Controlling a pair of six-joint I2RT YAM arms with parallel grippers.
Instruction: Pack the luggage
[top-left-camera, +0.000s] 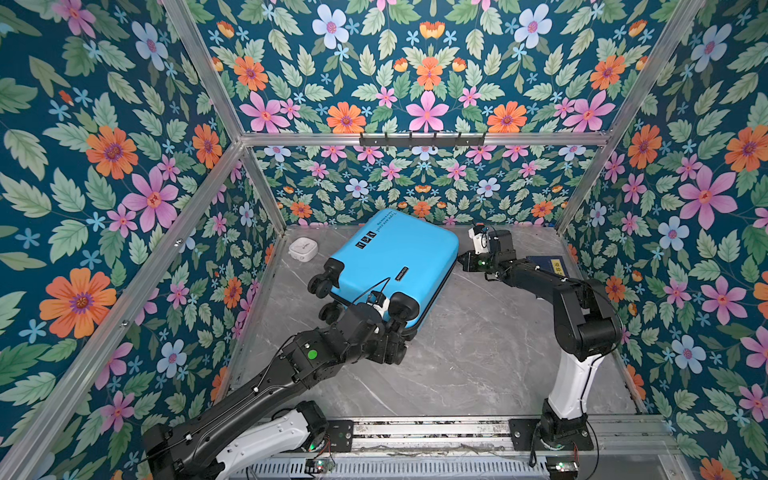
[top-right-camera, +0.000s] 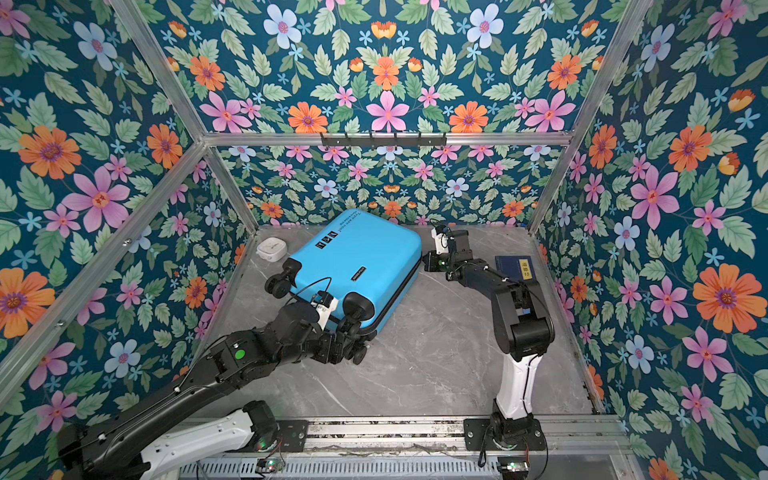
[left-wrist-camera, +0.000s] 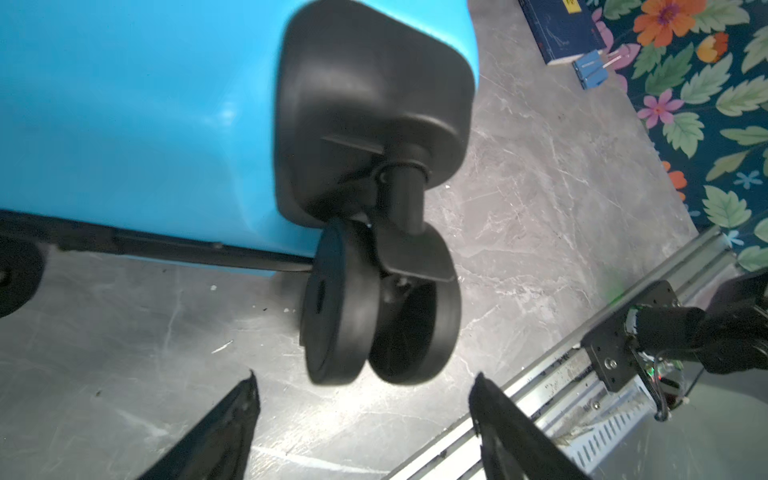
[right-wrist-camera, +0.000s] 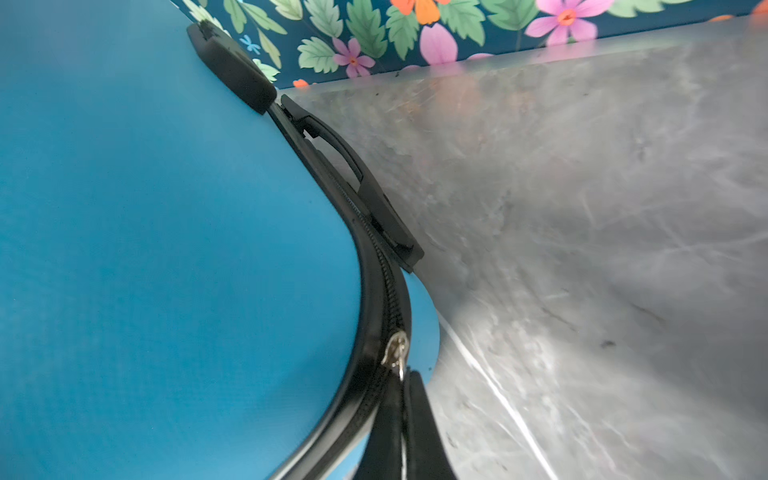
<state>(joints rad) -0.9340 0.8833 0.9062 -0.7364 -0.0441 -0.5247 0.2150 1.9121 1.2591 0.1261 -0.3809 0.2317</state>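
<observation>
The luggage (top-left-camera: 395, 257) is lying flat on the table (top-left-camera: 478, 353), with the left end effector (left-wrist-camera: 365, 399) gaping wide by a caster wheel (left-wrist-camera: 374, 307) and the right end effector (right-wrist-camera: 403, 386) pinching the zipper pull (right-wrist-camera: 397, 353), likely slipping off if the unbraced case slides.

Both arms are mostly black, with boxy links and rounded joints. The left arm (top-left-camera: 270, 374) has a white lowest link (top-left-camera: 266, 434), a round green dot (top-left-camera: 311, 354), and a thin black cable (top-left-camera: 374, 286) looping to a white wrist block (top-left-camera: 381, 306). The right arm (top-left-camera: 590, 328) also has a white lower link (top-left-camera: 575, 382). The black base plates (top-left-camera: 521, 430) carry screws. The left fingers (left-wrist-camera: 224, 432) are black and tapered.
</observation>
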